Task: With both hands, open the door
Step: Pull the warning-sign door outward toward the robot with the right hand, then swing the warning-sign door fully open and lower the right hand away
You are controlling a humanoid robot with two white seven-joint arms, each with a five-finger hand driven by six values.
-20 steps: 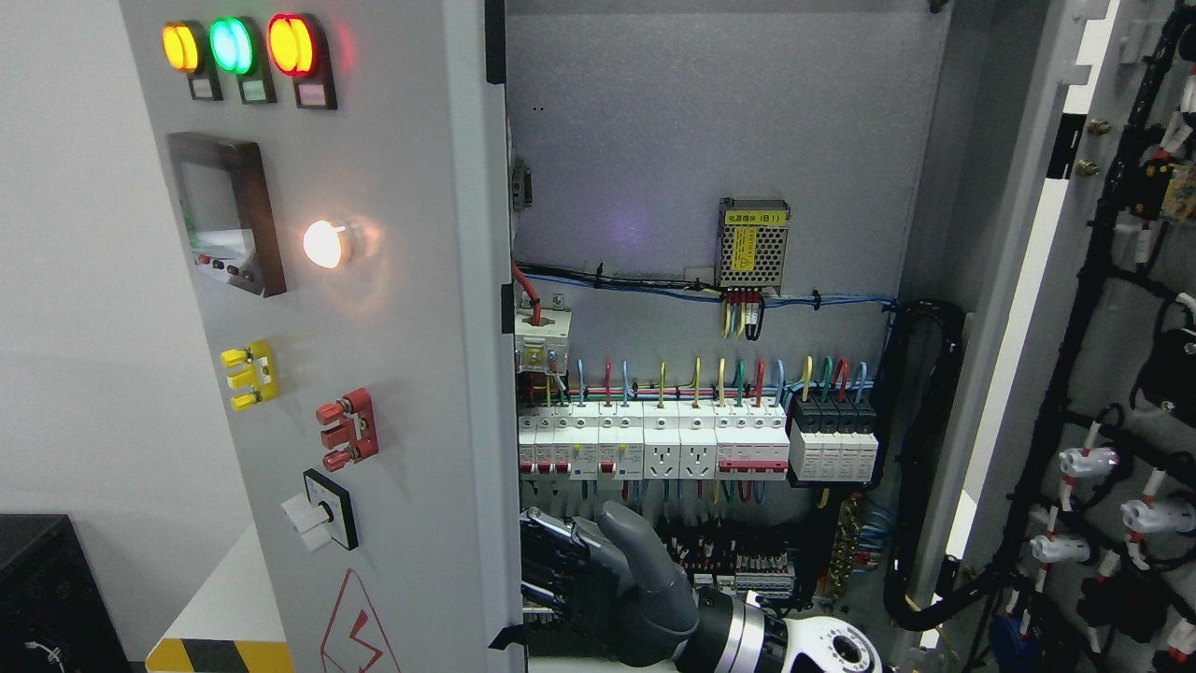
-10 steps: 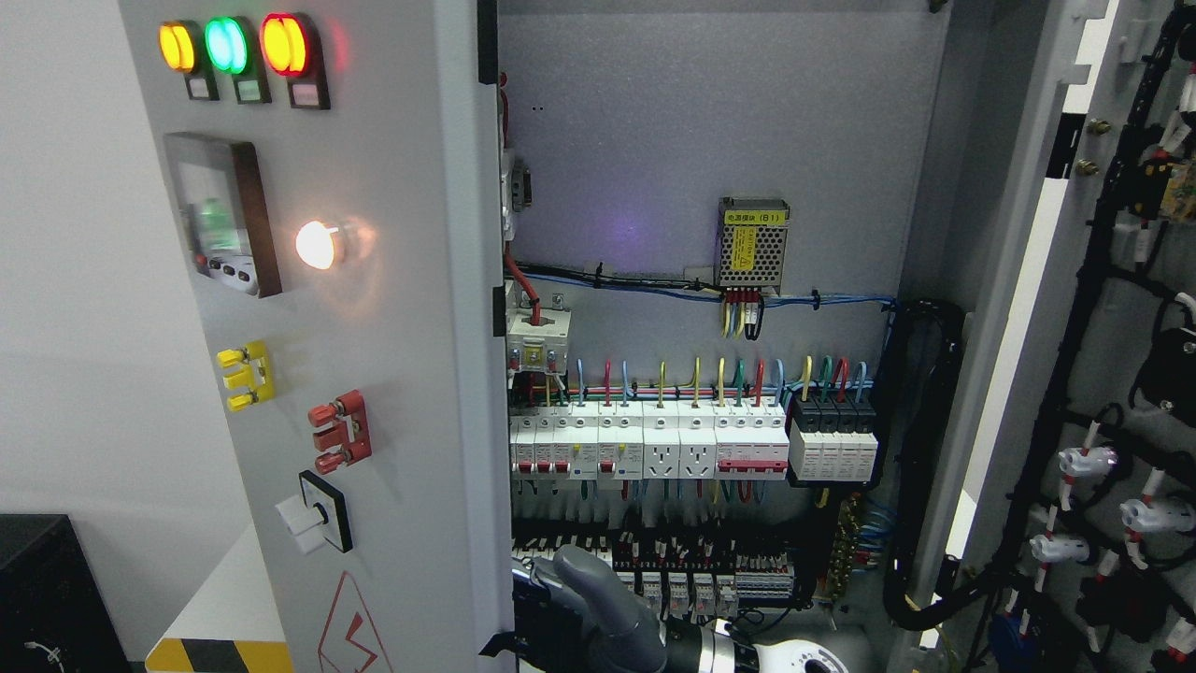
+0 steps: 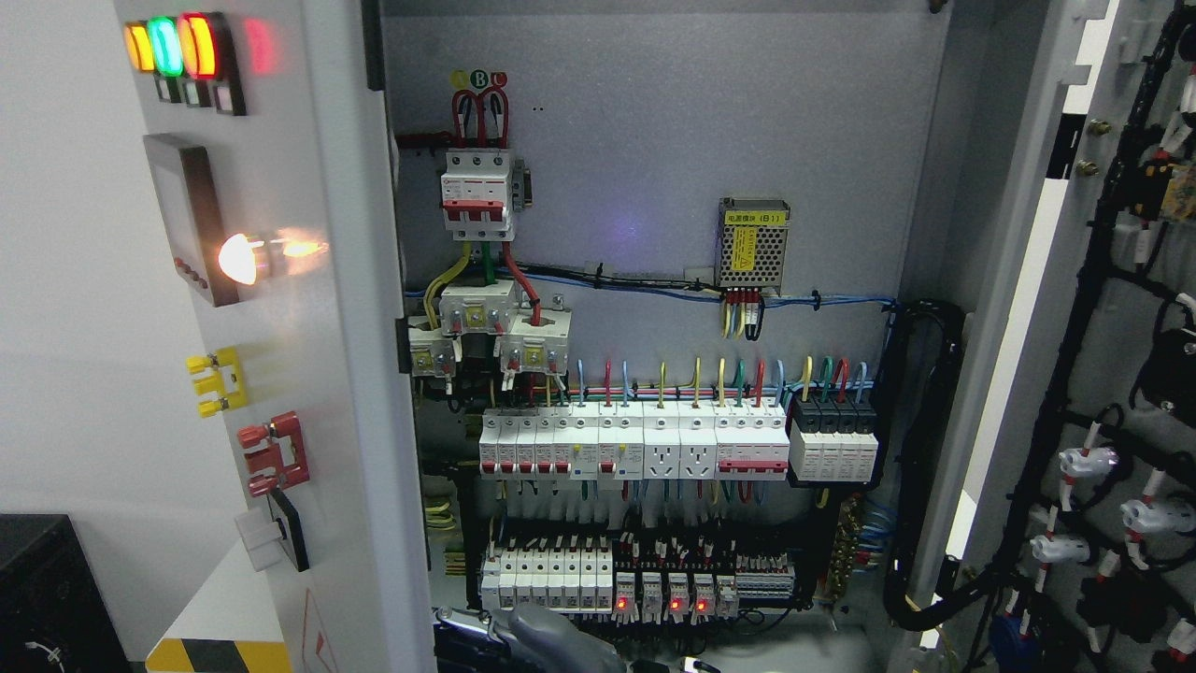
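At the left, the grey left door [image 3: 318, 374] of an electrical cabinet stands swung outward, seen almost edge-on, with amber, green and red indicator lamps [image 3: 173, 47] at its top, a glowing white lamp [image 3: 241, 259] below them, and yellow and red handles lower down. In the middle, the open cabinet shows a red-and-white main breaker [image 3: 477, 194], a long row of white breakers [image 3: 645, 447] with coloured wires, and a mesh-cased power supply [image 3: 752, 245]. At the bottom edge only a grey part of a robot hand [image 3: 547, 640] shows, its side and grip impossible to tell, while the right door [image 3: 1103, 374] hangs open at the far right with black cable bundles.
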